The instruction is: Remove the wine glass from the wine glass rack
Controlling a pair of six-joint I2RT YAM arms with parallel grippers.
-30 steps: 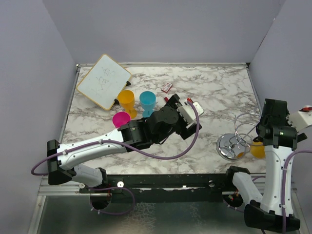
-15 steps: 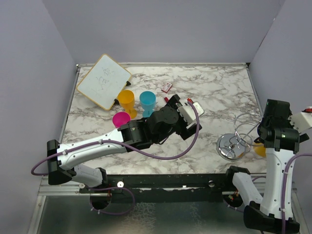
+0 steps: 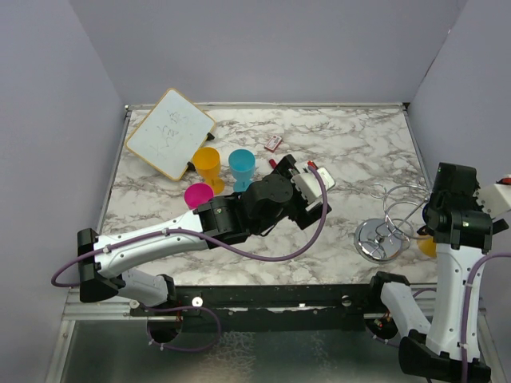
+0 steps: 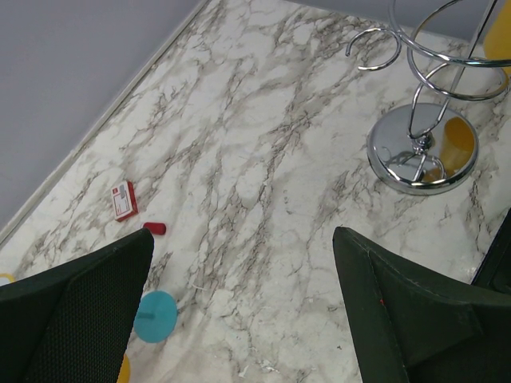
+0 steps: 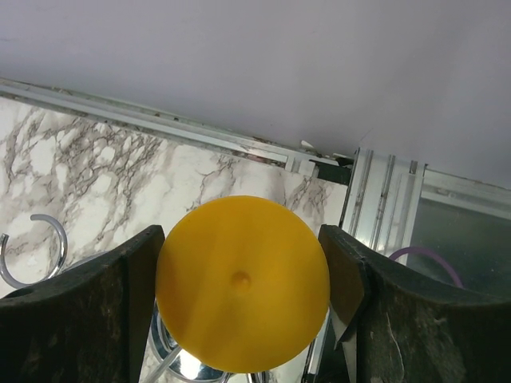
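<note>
The right gripper (image 5: 243, 275) is holding the yellow wine glass (image 5: 239, 279). Its two fingers (image 5: 80, 319) are pressing on opposite edges of the round foot, which is filling the centre of the right wrist view. The foot is facing the lens flat on, so the glass's long axis is running straight along the fingers and away from the camera. The bowl is hiding behind the foot.

At the lower left of that view, one wire loop of the wine glass rack (image 5: 32, 247) is showing, apart from the foot. A sliver of the chrome base is peeking out at the bottom edge. Whether the stem is clear of the wire arms cannot be told.

In the overhead view the glass is sitting just right of the rack's base, tucked under the right wrist at the right edge of the marble table (image 3: 343, 159). The exit therefore looks to be rightward, away from the wires.

The left gripper (image 4: 243, 239) is hanging wide open and empty, well apart, with the rack at the upper right of its view.
</note>
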